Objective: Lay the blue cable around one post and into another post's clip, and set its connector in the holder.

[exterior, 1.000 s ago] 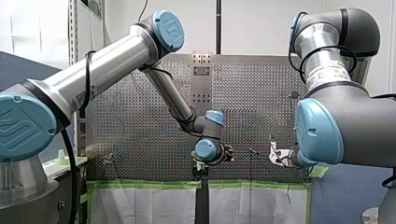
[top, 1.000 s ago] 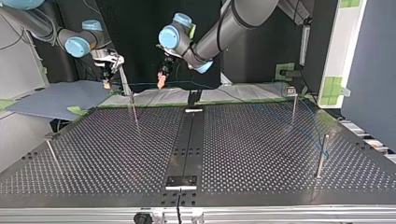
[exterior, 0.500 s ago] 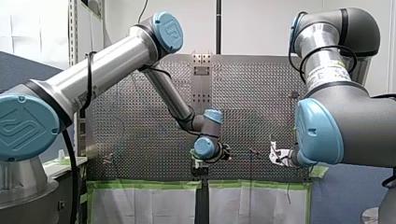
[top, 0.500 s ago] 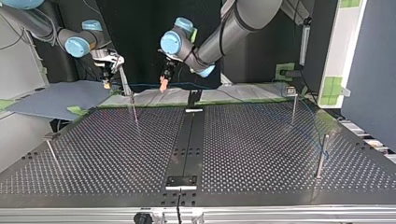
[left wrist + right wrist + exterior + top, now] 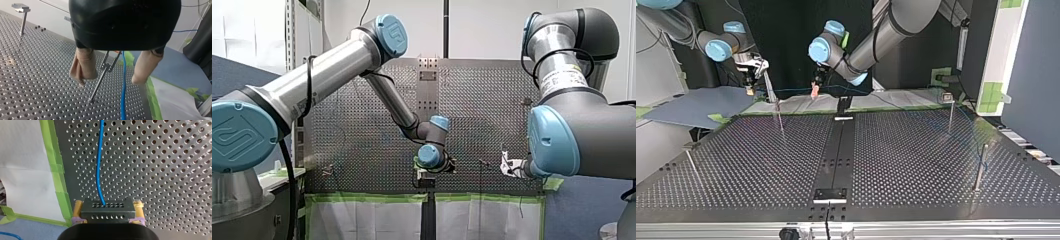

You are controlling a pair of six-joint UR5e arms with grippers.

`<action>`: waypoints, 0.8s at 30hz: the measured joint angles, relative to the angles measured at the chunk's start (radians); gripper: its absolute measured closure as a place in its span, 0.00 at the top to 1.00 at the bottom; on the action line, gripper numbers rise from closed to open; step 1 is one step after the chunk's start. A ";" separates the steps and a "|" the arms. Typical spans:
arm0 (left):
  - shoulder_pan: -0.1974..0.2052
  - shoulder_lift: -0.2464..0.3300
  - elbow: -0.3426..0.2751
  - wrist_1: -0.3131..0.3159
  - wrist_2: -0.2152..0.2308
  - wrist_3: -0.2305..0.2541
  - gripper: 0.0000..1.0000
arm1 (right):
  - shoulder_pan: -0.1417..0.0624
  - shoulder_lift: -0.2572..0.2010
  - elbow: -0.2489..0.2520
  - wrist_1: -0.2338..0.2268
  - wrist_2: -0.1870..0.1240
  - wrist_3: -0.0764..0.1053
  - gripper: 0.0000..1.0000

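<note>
Jaws clenched on the black connector (image 5: 106, 210), my right gripper (image 5: 750, 90) hangs at the top view's ten o'clock, yellow pads (image 5: 77, 207) either side of it. From it the blue cable (image 5: 99, 165) runs toward my left gripper (image 5: 814, 91) at eleven o'clock, whose beige fingers (image 5: 83, 66) stand released, with cable and a clipped post (image 5: 105, 68) loose between them.

Front and top views face oppositely, apparently sharing the table (image 5: 936, 165).
</note>
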 joint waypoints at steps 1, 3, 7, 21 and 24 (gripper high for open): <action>0.001 0.000 0.000 0.000 -0.004 0.000 1.00 | 0.000 0.000 0.000 0.000 0.000 0.000 0.00; 0.003 0.000 0.000 0.000 -0.011 0.000 1.00 | 0.000 -0.001 0.000 0.001 0.000 0.000 0.00; 0.011 -0.015 0.011 -0.012 -0.039 0.002 1.00 | 0.000 -0.001 0.000 0.002 0.000 0.001 0.00; -0.004 -0.090 0.147 -0.097 -0.081 0.021 1.00 | -0.002 -0.001 0.000 0.008 0.000 0.002 0.00; -0.007 -0.090 0.167 -0.091 -0.082 0.016 1.00 | -0.004 -0.001 0.000 0.008 -0.001 0.004 0.00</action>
